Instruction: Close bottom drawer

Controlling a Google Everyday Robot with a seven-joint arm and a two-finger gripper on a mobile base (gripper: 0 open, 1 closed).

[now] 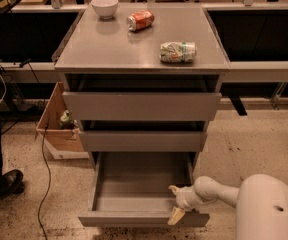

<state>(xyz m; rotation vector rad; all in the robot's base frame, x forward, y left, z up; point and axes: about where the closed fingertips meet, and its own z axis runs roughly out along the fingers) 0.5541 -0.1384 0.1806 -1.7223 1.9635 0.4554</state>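
A cardboard box (54, 134) sits on the floor left of the cabinet (109, 49). Low and near, the bottom drawer (129, 219) stands pulled well out (grey box inside). At its near right corner sits my gripper (174, 203), fingers spread apart, one inside the drawer and one over the front panel.

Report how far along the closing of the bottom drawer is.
Done: the approach. The two-finger gripper on the white arm sits at the right end of the front of the grey handleless bottom drawer. In hand: seemingly contact there. Left: the whole push; the drawer stands far out, its box interior exposed below the medium-height grey drawer front.
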